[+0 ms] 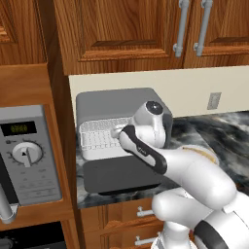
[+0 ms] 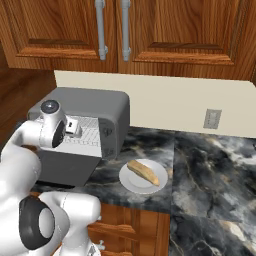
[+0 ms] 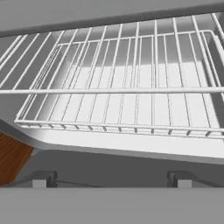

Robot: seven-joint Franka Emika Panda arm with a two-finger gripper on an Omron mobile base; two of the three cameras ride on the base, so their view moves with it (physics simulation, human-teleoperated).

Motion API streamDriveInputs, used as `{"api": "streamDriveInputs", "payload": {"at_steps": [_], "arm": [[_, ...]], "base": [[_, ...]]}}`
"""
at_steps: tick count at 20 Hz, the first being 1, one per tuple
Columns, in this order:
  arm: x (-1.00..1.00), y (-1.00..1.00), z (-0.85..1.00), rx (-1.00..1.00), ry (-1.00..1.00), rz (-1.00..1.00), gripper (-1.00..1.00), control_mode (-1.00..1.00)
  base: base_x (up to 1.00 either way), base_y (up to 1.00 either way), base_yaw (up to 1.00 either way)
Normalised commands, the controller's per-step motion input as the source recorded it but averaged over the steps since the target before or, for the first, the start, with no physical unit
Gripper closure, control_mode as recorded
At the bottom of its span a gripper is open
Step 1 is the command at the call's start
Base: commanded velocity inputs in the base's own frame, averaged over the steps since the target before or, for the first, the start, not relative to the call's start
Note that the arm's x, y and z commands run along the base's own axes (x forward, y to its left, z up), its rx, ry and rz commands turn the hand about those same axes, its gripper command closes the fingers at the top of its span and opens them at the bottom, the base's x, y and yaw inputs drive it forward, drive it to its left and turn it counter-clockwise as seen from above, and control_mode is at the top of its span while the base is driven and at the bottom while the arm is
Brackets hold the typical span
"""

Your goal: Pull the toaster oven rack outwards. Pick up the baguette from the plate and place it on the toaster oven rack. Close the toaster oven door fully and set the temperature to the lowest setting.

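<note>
The grey toaster oven (image 1: 116,103) (image 2: 90,106) stands on the counter with its door (image 1: 121,176) (image 2: 65,169) folded down flat in front. Inside its mouth lies the white wire rack (image 1: 97,138) (image 2: 86,136) (image 3: 118,109). My gripper (image 1: 116,131) (image 2: 75,127) (image 3: 111,178) is open just above the door at the oven mouth. Its fingertips (image 3: 43,177) are spread wide, a little short of the rack's front edge, with nothing between them. To the right of the oven, the tan baguette (image 2: 143,172) lies on the white plate (image 2: 131,184).
A silver microwave (image 1: 29,155) with a green display and a dial sits left of the oven in a wooden cabinet. Wooden cabinets (image 2: 150,30) hang overhead. A wall socket (image 2: 212,119) is on the backsplash. The dark marble counter (image 2: 210,170) stretches to the right.
</note>
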Motion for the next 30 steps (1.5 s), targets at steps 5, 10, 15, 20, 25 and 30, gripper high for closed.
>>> {"api": "streamDriveInputs", "payload": {"at_steps": [5,10,15,20,25,30], "arm": [[0.15,0.0,-0.26,0.0,0.0,0.04,-1.0,-1.0],[0.22,0.0,-0.08,0.0,0.0,0.0,-1.0,-1.0],[0.51,0.0,0.0,0.0,0.0,0.0,-1.0,-1.0],[0.17,0.02,-0.02,0.0,0.0,0.0,-1.0,-1.0],[0.02,0.09,-0.23,0.0,0.01,0.0,-1.0,-1.0],[0.03,0.07,-0.28,0.0,0.03,0.0,-1.0,-1.0]], "base": [[0.0,0.0,0.0],[0.0,0.0,0.0],[0.0,0.0,0.0],[0.0,0.0,0.0],[0.0,0.0,0.0],[0.0,0.0,0.0]]}}
